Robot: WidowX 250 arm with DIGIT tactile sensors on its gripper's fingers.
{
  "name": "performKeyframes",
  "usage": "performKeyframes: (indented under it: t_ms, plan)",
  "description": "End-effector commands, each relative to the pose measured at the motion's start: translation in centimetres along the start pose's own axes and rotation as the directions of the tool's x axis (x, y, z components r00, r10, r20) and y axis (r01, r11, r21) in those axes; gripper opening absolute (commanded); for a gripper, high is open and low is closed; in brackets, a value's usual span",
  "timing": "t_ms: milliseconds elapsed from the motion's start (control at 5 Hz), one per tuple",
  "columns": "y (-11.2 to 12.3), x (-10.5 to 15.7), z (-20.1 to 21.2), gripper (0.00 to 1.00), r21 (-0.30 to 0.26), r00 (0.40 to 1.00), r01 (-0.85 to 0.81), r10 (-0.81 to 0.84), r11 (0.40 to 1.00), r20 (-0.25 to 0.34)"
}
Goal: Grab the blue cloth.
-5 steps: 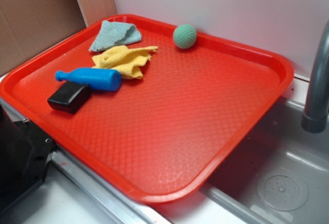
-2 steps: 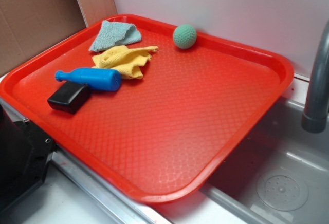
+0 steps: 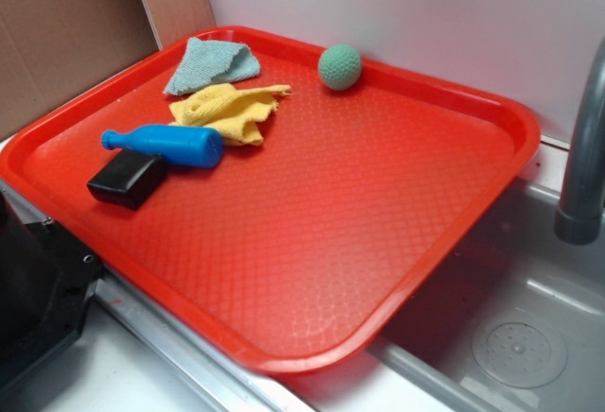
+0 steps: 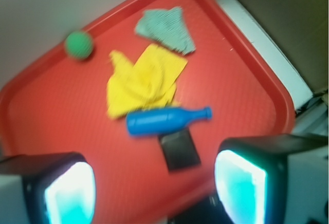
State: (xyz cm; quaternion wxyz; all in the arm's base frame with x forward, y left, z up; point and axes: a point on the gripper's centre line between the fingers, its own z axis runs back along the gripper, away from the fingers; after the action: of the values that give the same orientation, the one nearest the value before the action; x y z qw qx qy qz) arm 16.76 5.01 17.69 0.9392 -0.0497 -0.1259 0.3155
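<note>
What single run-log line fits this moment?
claw: open, high above red plastic tray | pale blue-teal terry cloth: ungrasped, far corner, beside yellow cloth

You're looking at a red tray [image 3: 397, 242] with a raised rim and a diamond-textured floor, sitting partly on the counter [image 3: 104, 374] and partly over the sink basin [image 3: 529, 317]. Five things lie on it. The blue cloth [image 3: 210, 63] sits at the far corner, with the yellow cloth [image 3: 232, 111] just beside it. The blue bowling pin [image 3: 165, 144] lies on its side against the black block [image 3: 128, 179]. The green ball [image 3: 339, 67] rests near the back rim.
</note>
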Motion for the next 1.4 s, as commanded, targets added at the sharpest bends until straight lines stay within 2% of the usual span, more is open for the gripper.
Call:
performKeyframes:
  t_ms: [0, 400, 600, 800, 1000, 1200]
  plan:
    - [2.1, 5.2, -4.6, 1.0, 0.025, 0.981, -0.158, 0.154, 0.987, 0.114]
    - [3.0, 10.8, -12.0, 1.0, 0.093, 0.962, -0.215, 0.194, 0.972, 0.192]
    - [3.3, 12.5, -14.4, 1.0, 0.054, 0.959, -0.238, 0.226, 0.97, 0.169]
    - [2.3, 13.8, -16.7, 1.0, 0.022, 0.976, -0.172, 0.167, 0.985, 0.143]
    - [2.1, 14.1, -17.6, 0.85, 0.04, 0.978, -0.168, 0.161, 0.985, 0.135]
    - [2.3, 14.3, -18.4, 0.0, 0.035, 0.977, -0.182, 0.177, 0.983, 0.116]
